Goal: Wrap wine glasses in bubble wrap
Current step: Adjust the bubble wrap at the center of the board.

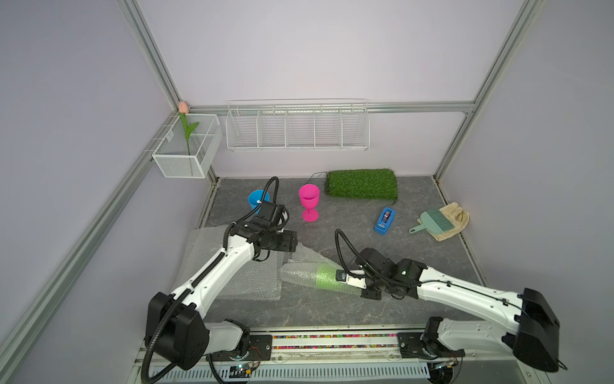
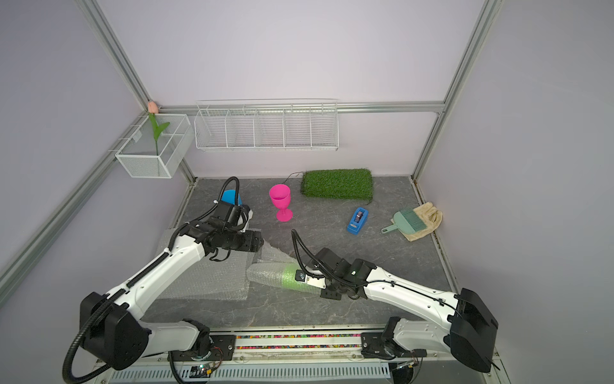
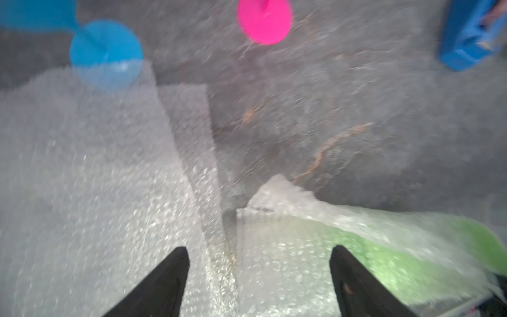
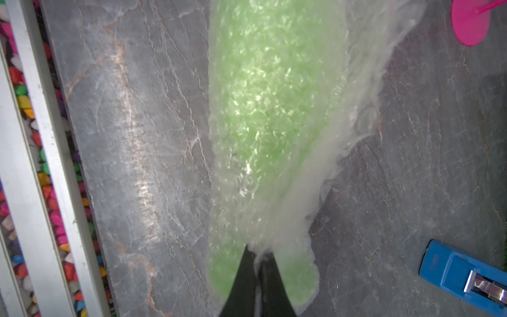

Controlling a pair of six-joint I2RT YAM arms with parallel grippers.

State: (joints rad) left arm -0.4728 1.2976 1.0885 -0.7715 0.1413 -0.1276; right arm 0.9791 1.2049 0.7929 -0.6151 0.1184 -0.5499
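Near bench (image 1: 332,309) centre, toward 6 o'clock: lime green goblet (image 1: 327,276) lying on its side, rolled in bubble wrap (image 1: 299,274); right pincer (image 4: 256,254) pressed together on the film at the roll's 3 o'clock end. Left pincer (image 3: 259,248), spread, hovers over the 9 o'clock end, beside spare sheets (image 1: 239,276). Advisable: close on the loose flap, tuck firmly, avoid unrolling. Far, 11–12 o'clock: blue goblet (image 1: 257,197) and pink goblet (image 1: 309,199), upright, unwrapped.

Both top views were evenly lit and sharp, shadows faint. The left wrist view was motion-blurred; glare flecked the bubble wrap (image 4: 274,96).
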